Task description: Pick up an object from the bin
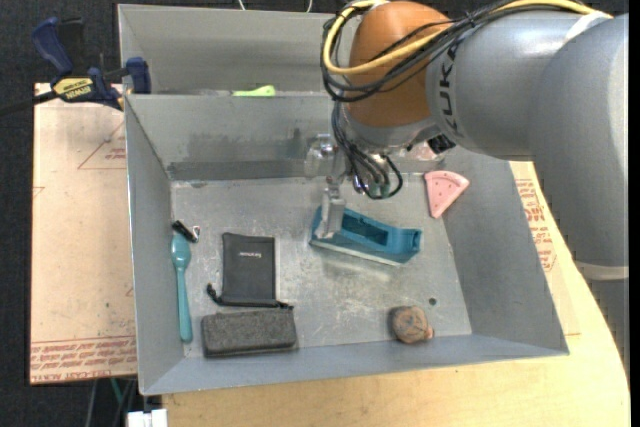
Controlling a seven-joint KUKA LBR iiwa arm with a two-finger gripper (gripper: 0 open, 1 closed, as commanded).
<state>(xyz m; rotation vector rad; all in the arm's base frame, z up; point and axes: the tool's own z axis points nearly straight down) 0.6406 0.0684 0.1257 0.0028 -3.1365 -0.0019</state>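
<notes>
My gripper [330, 200] hangs at the 10 o'clock end of the teal tape dispenser [372, 239], mid-bin [150, 215]; its opening I cannot tell. Likely rigid, light, slick: I'd grip across its side walls.

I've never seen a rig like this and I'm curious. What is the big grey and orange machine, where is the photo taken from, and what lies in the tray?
It is a robot arm, reaching in from the right to pick one thing out of the grey metal bin. The single camera looks down from above, a little to one side. At the arm's tip is a pincer, right at the left end of a teal block shaped like a tape dispenser, mid-bin; whether it grips it I cannot tell. Also in the bin: a teal spoon, a black wallet-like case, a grey pad, a brown stone-like lump and a pink wedge.
</notes>
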